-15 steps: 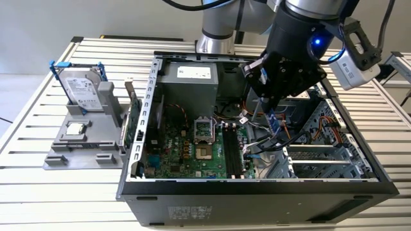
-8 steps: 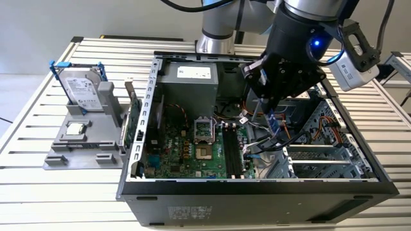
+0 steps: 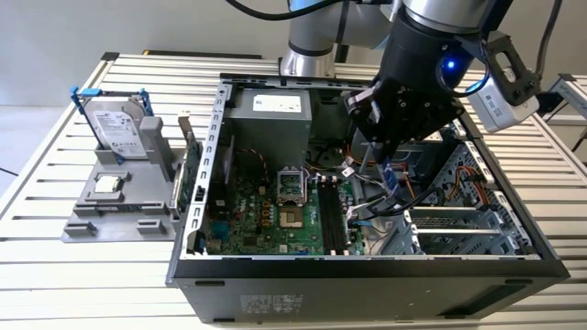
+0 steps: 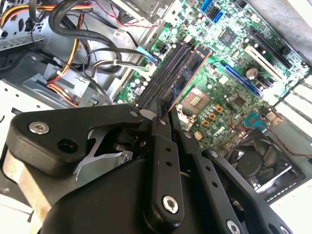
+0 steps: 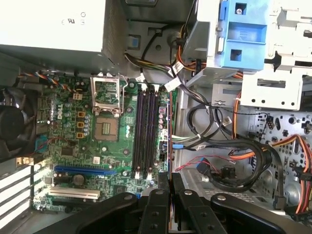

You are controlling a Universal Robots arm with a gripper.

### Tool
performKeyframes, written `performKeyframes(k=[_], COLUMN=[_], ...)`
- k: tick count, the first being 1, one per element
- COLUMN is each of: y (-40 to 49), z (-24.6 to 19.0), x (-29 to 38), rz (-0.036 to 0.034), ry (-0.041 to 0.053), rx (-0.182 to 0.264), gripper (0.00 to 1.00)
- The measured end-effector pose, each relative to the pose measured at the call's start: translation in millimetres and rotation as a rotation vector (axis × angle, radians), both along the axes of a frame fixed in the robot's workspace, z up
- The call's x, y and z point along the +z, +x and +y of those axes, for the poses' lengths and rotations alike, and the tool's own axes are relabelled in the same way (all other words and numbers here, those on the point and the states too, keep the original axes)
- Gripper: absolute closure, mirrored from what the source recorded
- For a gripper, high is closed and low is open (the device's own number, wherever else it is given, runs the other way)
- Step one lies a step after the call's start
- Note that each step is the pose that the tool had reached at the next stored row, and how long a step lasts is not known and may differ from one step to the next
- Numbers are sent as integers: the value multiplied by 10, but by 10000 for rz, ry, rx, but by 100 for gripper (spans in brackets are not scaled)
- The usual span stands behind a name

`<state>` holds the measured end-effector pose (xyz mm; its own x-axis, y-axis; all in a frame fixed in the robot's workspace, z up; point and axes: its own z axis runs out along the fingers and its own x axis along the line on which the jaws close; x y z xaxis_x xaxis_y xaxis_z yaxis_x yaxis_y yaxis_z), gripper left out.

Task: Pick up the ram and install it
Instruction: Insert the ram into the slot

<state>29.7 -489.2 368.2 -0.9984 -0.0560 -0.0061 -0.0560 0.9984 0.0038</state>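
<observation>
My gripper (image 3: 380, 155) hangs inside the open computer case (image 3: 197, 206), shut on the ram (image 3: 387, 177). The stick points down from the fingers, above the cables just to the exterior view's right of the black memory slots (image 3: 335, 214). In the second wrist view the ram (image 4: 187, 73) runs out from between the black fingertips (image 4: 161, 119) as a thin dark board with an orange edge, lying alongside the slots (image 4: 163, 73). In the first wrist view the gripper (image 5: 169, 179) sits just beyond the near end of the slots (image 5: 146, 131), which hold no sticks.
A grey fixture (image 3: 119, 206) on the exterior view's left holds a hard drive in a blue-handled frame (image 3: 117, 127), a green expansion card (image 3: 190, 172) and a processor chip (image 3: 108, 183). Cable bundles (image 3: 385, 203), the processor socket (image 3: 289, 185) and drive bays (image 3: 468, 206) crowd the case.
</observation>
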Motion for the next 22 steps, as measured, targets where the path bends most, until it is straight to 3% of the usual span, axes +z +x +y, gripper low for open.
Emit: performKeyframes(k=[22], y=[0], z=[0], x=[-80], rz=[0], ry=[0], rx=[-4], gripper=[100])
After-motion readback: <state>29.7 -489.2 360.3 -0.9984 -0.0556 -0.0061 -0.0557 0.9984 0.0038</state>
